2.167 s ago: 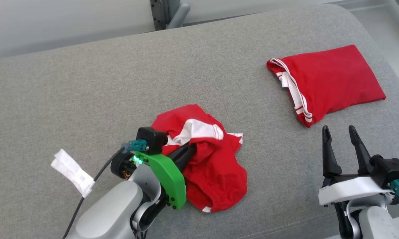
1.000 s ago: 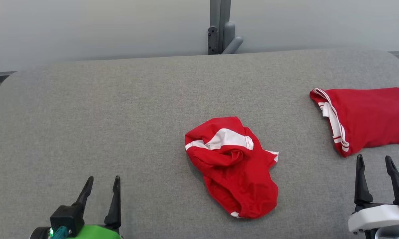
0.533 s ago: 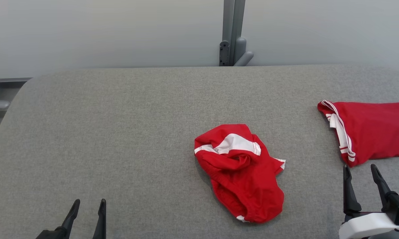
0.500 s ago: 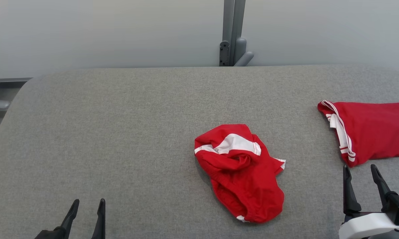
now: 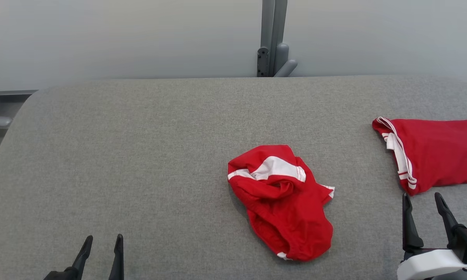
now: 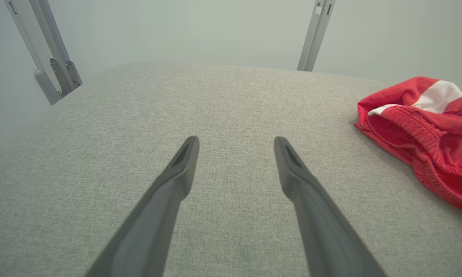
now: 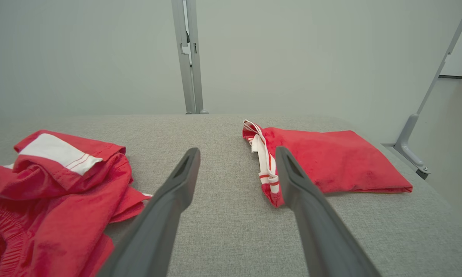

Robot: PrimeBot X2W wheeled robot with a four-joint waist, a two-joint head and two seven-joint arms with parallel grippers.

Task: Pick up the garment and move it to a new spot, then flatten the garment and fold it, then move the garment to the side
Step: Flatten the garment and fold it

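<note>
The garment (image 5: 283,200) is a crumpled red piece with white panels, lying in a heap near the middle of the grey padded table (image 5: 140,155). It also lies at the right edge of the left wrist view (image 6: 423,130) and at the left of the right wrist view (image 7: 54,196). My left gripper (image 5: 102,239) stands open at the lower left, well apart from the heap, with nothing between its fingers (image 6: 236,142). My right gripper (image 5: 422,196) stands open at the lower right, empty (image 7: 236,154), in front of the folded piece.
A second red garment (image 5: 431,151), folded flat with white striped trim, lies at the table's right edge, just beyond my right gripper (image 7: 323,161). A grey metal post (image 5: 272,39) rises behind the table's far edge. Bare table spreads across the left half.
The left gripper let go of the heap and drew back to the lower left, open. The camera swung and the whole picture shifted. Nothing has moved over the last half second.
</note>
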